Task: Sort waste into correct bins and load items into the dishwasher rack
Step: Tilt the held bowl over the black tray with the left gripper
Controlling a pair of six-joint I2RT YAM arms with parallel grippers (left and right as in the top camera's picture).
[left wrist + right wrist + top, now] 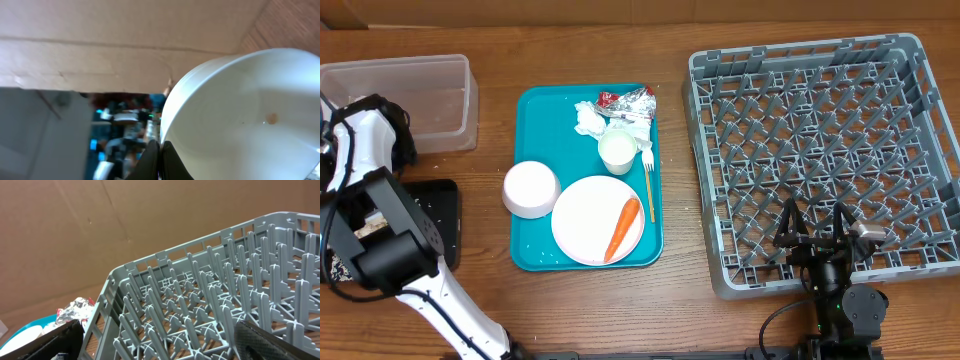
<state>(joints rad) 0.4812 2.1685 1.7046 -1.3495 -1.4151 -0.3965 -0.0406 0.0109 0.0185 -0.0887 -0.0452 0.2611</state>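
The left gripper point(161, 150) is clenched on the rim of a white bowl point(240, 115), its tips pinching the thin edge. The bowl is tipped so its hollow faces the wrist camera, away from the cardboard wall point(100, 30). That is probably meant to shake out its contents, since one beige bit point(271, 118) clings inside. Only the left wrist view shows this grip. From overhead the arm's own body hides the bowl, but that view places the arm at the table's point(720, 320) left edge beside the black tray point(438, 200), with the clear tub point(400, 90) just behind, so the scrap likely belongs in one of those.

The right gripper point(817, 232) is released, its jaws spread wide over the near wall of the dishwasher rack point(820, 130) and holding nothing; it looks parked, ready to receive. Its wrist view shows the rack's upright pegs bare.

Everything else sits on the teal tray point(525, 250): the carrot point(622, 228) lying on the plate point(585, 222), the other bowl point(530, 188) upside down beside it, and the cup point(618, 152), fork point(648, 185), napkins point(588, 118) and foil wrapper point(630, 100) at the far end
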